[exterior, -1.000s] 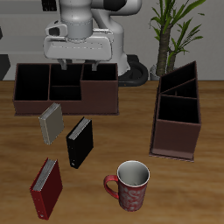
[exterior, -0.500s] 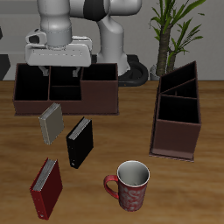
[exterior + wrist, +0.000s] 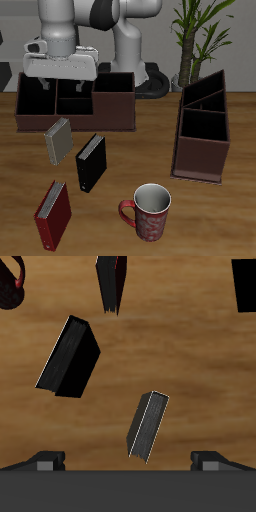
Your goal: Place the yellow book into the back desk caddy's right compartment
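**Op:** Wood-grain surface (image 3: 120, 150), potted plant (image 3: 195, 30) at the back. I've got the yellow book (image 3: 59, 141) standing on edge just in front of the back desk caddy (image 3: 75, 100), apart from its front wall. Long axis runs roughly front-to-back w/ a slight tilt; pale page edge up, cover on the side facing the black book (image 3: 90, 162).

**Obs:** Where's the pincer?

**Op:** Pincer (image 3: 59, 84) hangs over the caddy, above the middle cells, well above the book. Fingers (image 3: 46, 84) look spread apart, nothing between them, so open and empty. Wrist view only gives me the two finger tips at the frame edge, set wide.

**Obs:** Anything wrist cam adds?

**Op:** It shows the yellow book (image 3: 147, 426) close between the finger tips, black book (image 3: 68, 356) beyond it, and bits of the dark red book (image 3: 112, 281) and mug (image 3: 10, 281). No caddy in it. Ext view alone shows the right compartment (image 3: 114, 102), which looks clear inside.

**Obs:** Clutter?

**Op:** Black book just beside the yellow one, not touching. Dark red book (image 3: 52, 214) nearer the front edge, red mug (image 3: 150, 212) beside it, angled second caddy (image 3: 203, 128) well apart. Nothing lies on the yellow book.
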Available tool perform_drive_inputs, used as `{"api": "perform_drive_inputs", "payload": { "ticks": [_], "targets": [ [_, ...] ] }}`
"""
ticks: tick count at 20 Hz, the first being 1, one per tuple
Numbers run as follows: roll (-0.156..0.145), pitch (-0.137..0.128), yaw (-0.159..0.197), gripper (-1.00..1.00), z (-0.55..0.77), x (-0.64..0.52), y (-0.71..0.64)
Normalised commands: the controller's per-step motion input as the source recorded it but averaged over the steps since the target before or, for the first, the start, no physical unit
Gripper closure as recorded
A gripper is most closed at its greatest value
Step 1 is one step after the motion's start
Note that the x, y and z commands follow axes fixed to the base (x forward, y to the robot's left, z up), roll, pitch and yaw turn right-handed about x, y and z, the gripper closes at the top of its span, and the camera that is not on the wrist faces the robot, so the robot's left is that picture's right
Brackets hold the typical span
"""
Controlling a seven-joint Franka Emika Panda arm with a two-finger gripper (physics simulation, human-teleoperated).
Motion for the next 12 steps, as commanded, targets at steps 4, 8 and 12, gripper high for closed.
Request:
{"api": "perform_drive_inputs", "payload": {
  "ticks": [4,8,12],
  "targets": [
    [-0.034,-0.037,-0.065,-1.0,-0.18,-0.05,-0.22],
    [-0.047,0.004,-0.103,-1.0,-0.39,0.06,-0.23],
    [-0.017,0.019,-0.081,-1.0,-0.41,0.06,-0.06]
  ]
}}
